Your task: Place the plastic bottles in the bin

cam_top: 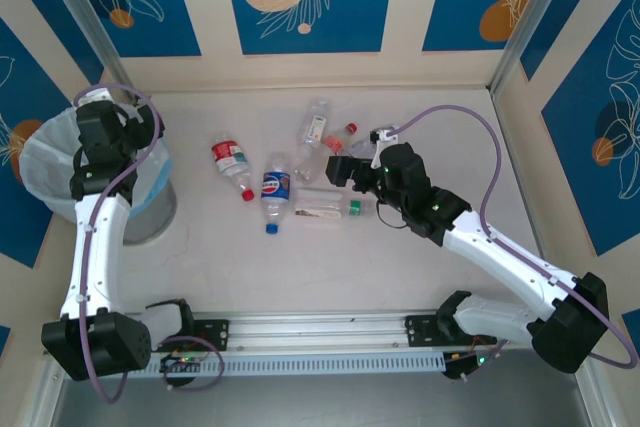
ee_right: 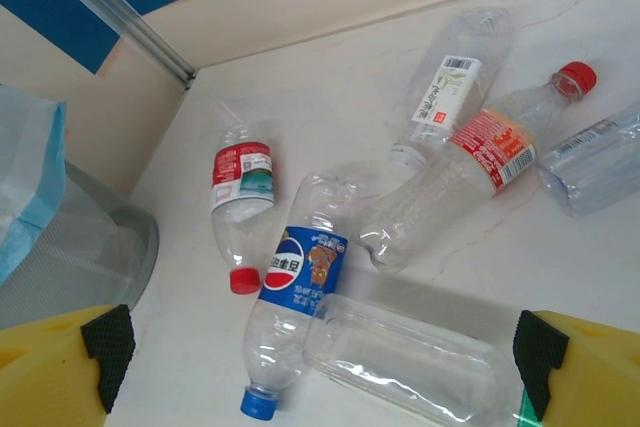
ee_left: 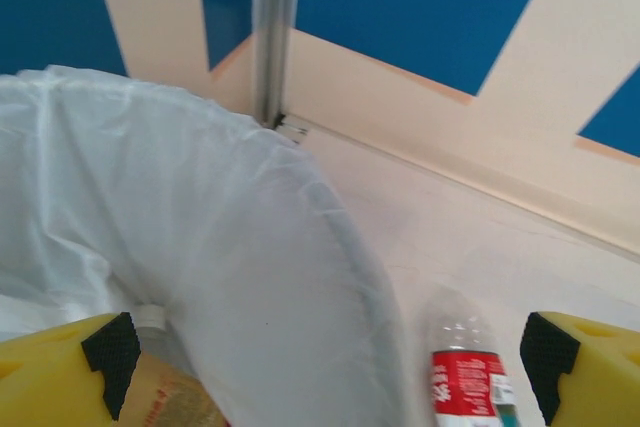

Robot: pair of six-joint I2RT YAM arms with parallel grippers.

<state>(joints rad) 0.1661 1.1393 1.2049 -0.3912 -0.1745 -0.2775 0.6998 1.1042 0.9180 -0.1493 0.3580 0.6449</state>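
**Top external view: left arm at the bin, right arm over the bottles**

Left gripper (ee_left: 330, 359) hangs over the bin (cam_top: 45, 147), fingers spread wide and gripping nothing. A white-capped bottle (ee_left: 165, 392) lies inside the bag. Right gripper (ee_right: 325, 355) is also wide, with nothing between its fingers. Pepsi bottle (ee_right: 295, 297), red-label bottle (ee_right: 240, 207) and others lie loose on the table (cam_top: 200, 257).
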